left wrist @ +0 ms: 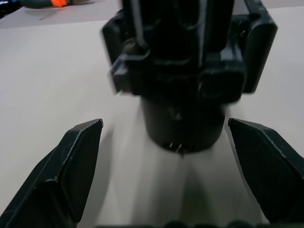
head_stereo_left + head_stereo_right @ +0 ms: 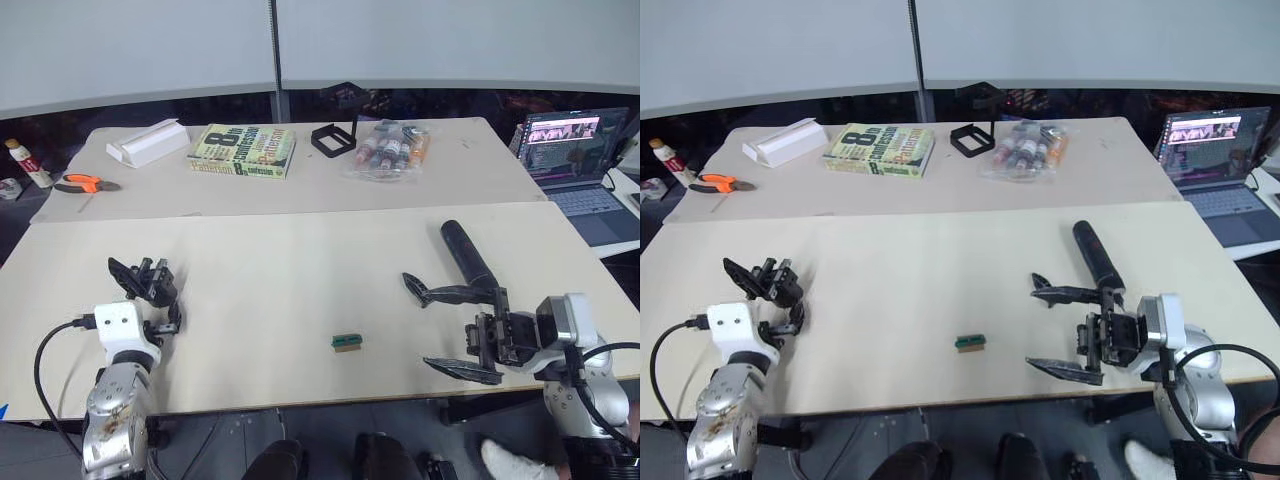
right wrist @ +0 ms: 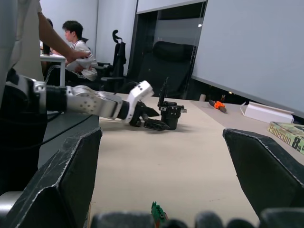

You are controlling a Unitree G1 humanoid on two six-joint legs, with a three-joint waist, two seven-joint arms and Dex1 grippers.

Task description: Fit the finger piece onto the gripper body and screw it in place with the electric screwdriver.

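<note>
The gripper body (image 2: 155, 280), a chunky black block, stands upright on the near table at the left. My left gripper (image 2: 143, 294) is open, and the block sits between and just beyond its wide-spread fingers (image 1: 71, 161). The electric screwdriver (image 2: 467, 254), a long black cylinder, lies on the table at the right. My right gripper (image 2: 448, 330) is open just in front of it, with its far finger close to the screwdriver's near end and nothing held. The right wrist view looks across the table to the gripper body (image 3: 170, 115). The finger piece is standing up on the gripper body.
A tiny green block (image 2: 346, 343) lies mid-table near the front edge. On the far table are a white box (image 2: 147, 141), a book (image 2: 242, 150), orange-handled pliers (image 2: 85, 183), a black square frame (image 2: 333, 138) and a bag of bottles (image 2: 388, 148). A laptop (image 2: 580, 160) is at the right.
</note>
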